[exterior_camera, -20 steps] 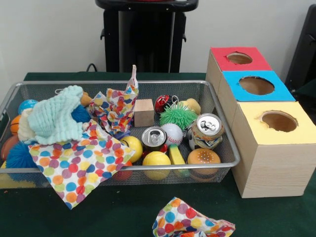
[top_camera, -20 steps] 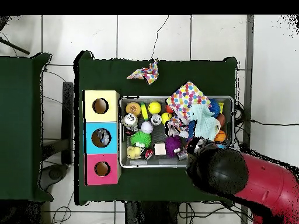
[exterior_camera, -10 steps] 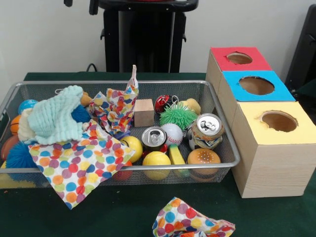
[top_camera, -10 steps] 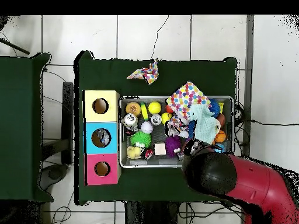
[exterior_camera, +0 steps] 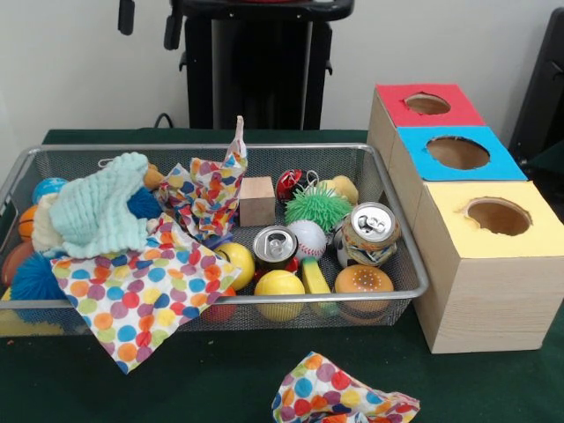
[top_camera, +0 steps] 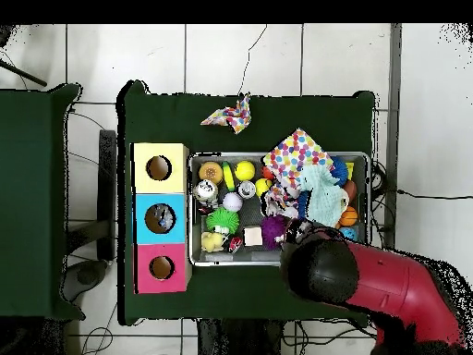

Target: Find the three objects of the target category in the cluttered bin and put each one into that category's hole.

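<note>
We see the claw (exterior_camera: 148, 18) at the upper left of the front frame, two fingertips spread apart, gripping nothing. The mesh bin (exterior_camera: 401, 264) sits centre-left on the green bench (exterior_camera: 220, 379), crammed with balls, cans and spotted cloth, the three-hole box (exterior_camera: 480, 291) just right

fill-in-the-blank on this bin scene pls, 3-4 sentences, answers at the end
The box nearest the camera in the front view has a ____ top.
The wooden cube sits inside the mesh ____.
The burger toy lies beside the ____ box.
A crumpled polka-dot cloth lies outside the bin on the ____ tablecloth.

Missing words: yellow; bin; yellow; green
</note>
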You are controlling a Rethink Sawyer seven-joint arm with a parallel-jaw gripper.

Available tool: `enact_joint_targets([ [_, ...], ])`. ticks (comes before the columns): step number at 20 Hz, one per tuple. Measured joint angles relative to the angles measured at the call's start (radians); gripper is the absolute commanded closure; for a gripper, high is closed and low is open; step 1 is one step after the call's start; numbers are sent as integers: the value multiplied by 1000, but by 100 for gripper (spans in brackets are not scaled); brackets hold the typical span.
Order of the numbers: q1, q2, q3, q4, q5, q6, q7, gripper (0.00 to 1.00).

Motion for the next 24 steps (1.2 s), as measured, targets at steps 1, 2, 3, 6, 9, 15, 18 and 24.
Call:
enact_joint_targets([
  [1, 4, 4, -1, 0, -4, -6, 0, 0],
  [2, 9, 9, -3, 0, -11, -14, 0, 0],
  [3, 14, 14, -5, 0, -16, -21, 0, 0],
  [6, 52, 41, -28, 0, -62, -54, 0, 0],
  [9, 80, 59, -43, 0, -86, -71, 0, 0],
  [15, 147, 115, -88, -1, -126, -126, 1, 0],
  [18, 174, 146, -113, -1, -129, -154, 1, 0],
  [24, 232, 218, -175, -6, -128, -238, 2, 0],
])
